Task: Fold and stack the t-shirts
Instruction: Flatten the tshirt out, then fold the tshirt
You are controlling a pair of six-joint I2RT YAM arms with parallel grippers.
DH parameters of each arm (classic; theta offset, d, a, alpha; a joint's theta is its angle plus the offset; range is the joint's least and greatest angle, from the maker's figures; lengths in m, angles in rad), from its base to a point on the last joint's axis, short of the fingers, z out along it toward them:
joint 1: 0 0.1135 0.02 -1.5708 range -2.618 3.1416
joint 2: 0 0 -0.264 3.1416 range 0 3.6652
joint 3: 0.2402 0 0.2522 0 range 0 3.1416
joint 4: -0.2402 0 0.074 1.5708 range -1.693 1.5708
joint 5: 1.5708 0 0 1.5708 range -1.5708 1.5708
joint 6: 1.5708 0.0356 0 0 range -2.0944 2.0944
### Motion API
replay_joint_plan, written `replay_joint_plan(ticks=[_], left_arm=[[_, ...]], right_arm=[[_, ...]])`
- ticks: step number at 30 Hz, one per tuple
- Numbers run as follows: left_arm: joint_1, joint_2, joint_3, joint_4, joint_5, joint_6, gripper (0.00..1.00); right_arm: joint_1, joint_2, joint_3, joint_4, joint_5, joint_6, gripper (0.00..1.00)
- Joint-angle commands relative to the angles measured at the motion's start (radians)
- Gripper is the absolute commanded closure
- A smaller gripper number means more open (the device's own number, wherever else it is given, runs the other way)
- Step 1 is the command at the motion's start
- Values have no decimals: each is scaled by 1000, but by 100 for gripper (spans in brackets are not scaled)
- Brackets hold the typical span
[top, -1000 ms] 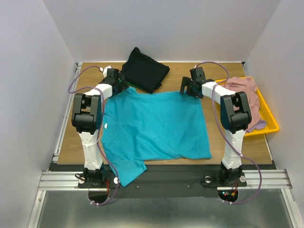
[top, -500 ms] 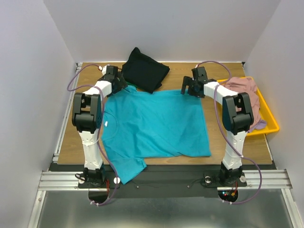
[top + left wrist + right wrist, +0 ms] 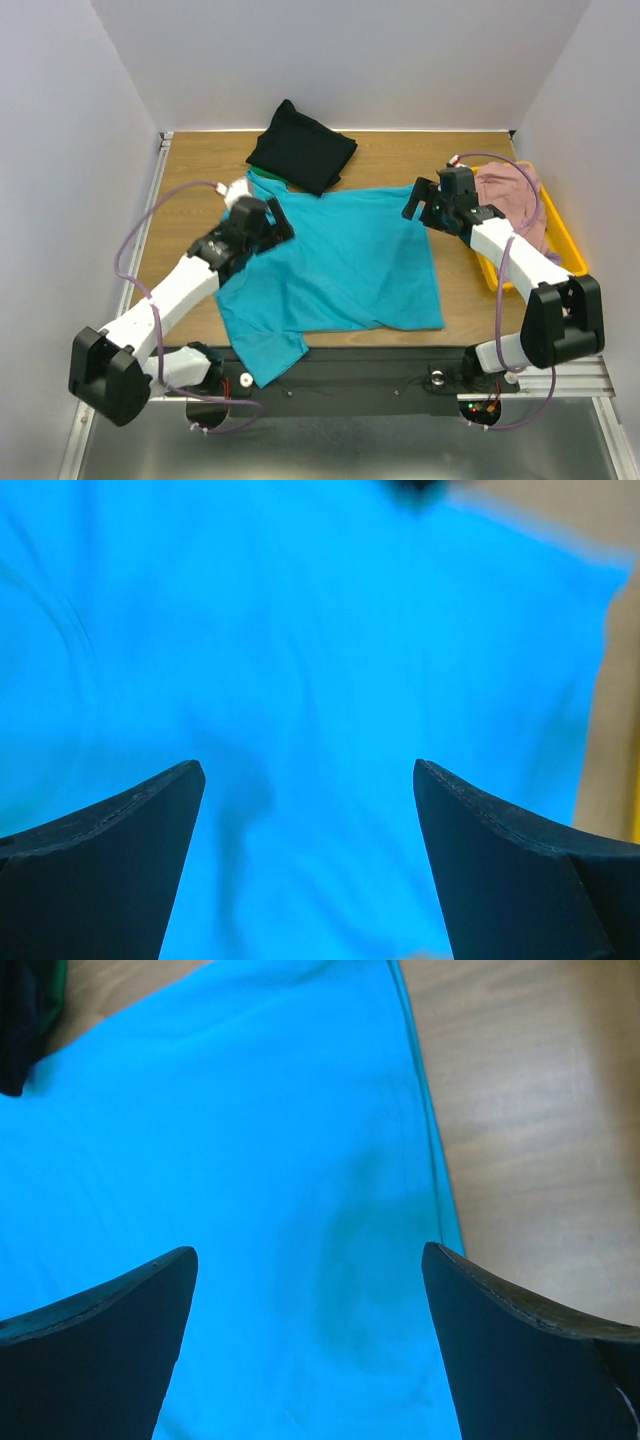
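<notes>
Teal t-shirt (image 3: 340, 265): spread flat mid-worktop (image 3: 400, 160), one sleeve draped over the near edge.
Other t-shirts: black one (image 3: 302, 150) folded at the far edge; dusty pink one (image 3: 510, 190) heaped in the yellow tray (image 3: 572, 250) on the right.
My left fingers (image 3: 277, 226): spread wide, empty, over its far left part.
My right fingers (image 3: 417, 201): spread wide, empty, above its far right corner.
Handling, my judgement: light, limp, easily wrinkled; sags unless held at two points.
Hold, my judgement: pinch the far edge near both corners together.

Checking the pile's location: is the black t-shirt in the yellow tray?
No, the black t-shirt lies on the wooden table, apart from the yellow tray.
</notes>
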Motion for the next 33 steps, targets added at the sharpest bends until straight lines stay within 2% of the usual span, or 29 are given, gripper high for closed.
replay_joint_plan(ticks=[1, 2, 8, 12, 16, 21, 25, 30, 31, 33], left_arm=[[-163, -74, -169, -208, -6, -204, 2], [-238, -109, -188, -232, 11, -217, 2], [-476, -172, -268, -393, 166, -327, 2], [-588, -111, -265, -503, 189, -414, 2], [-672, -67, -257, -592, 179, -493, 8], [-719, -51, -329, -566, 241, -539, 19], [-728, -22, -334, -555, 232, -543, 32], [-752, 58, -334, -551, 231, -521, 35], [-757, 88, -326, -552, 226, -516, 40], [-766, 117, -317, -557, 225, -510, 43]], right_arm=[[-4, -102, -66, 12, 0, 43, 0], [-4, -114, -86, 9, 2, 46, 0], [-4, -157, -104, -3, -1, 43, 0], [-4, -145, -109, -5, 2, 40, 0], [-4, -126, -106, -8, 0, 29, 0], [-4, -111, -107, -10, 16, 29, 0], [-4, -111, -111, -10, 16, 32, 0], [-4, -146, -124, -11, 32, 43, 0], [-4, -160, -126, -11, 42, 48, 0], [-4, -174, -130, -11, 51, 51, 0]])
